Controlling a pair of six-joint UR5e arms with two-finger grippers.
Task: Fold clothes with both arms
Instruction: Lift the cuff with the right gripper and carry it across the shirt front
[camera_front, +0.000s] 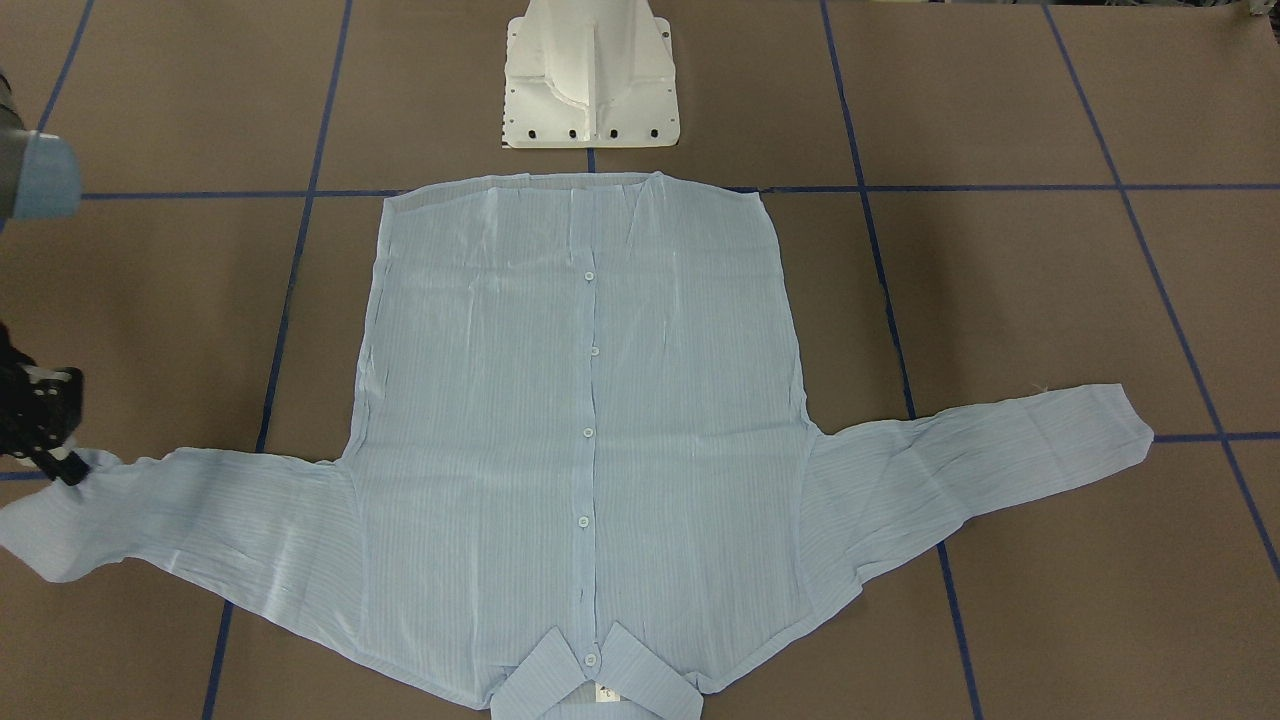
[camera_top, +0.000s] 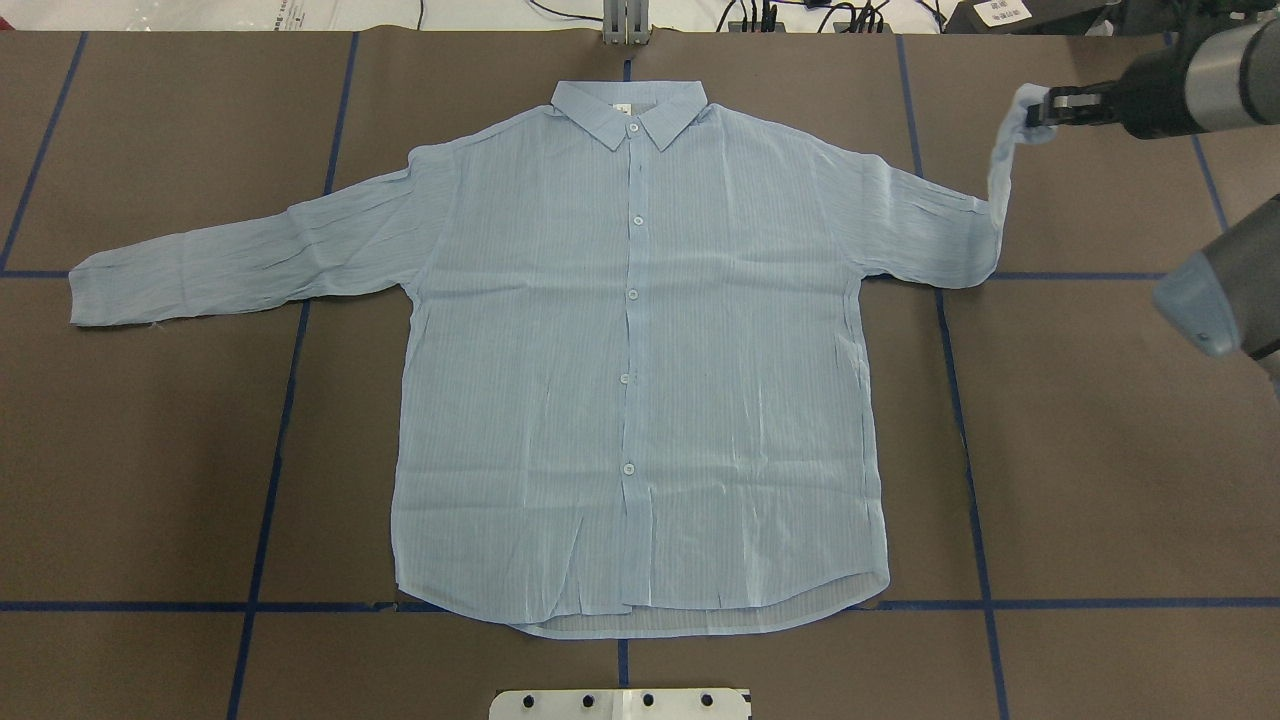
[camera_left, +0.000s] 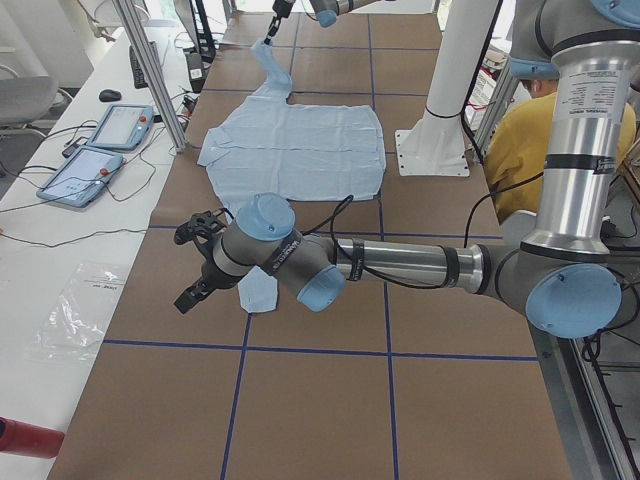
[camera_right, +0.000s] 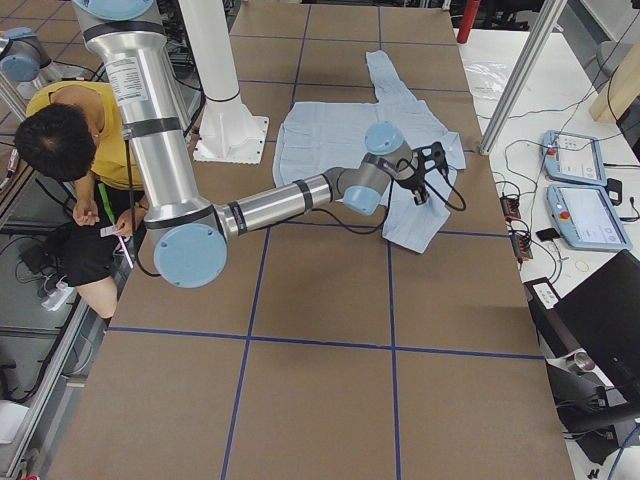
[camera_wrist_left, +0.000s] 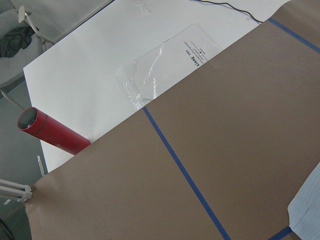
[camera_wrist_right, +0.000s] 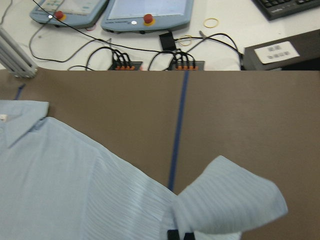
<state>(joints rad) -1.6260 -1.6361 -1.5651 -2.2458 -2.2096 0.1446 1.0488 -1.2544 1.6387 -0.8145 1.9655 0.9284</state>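
The pale blue striped shirt lies flat and buttons-up on the brown table cover, its collar on the side far from the robot. My right gripper is shut on the cuff of one sleeve and holds it raised off the table. That sleeve hangs down from the gripper; the pinched fabric shows at the bottom of the right wrist view. The other sleeve lies flat and outstretched. My left gripper hovers beside that sleeve's cuff; I cannot tell whether it is open or shut.
The white pedestal base stands just beyond the hem. Teach pendants and cables lie past the table's far edge. A red tube and a plastic bag lie on the white bench. A person in yellow sits behind the robot.
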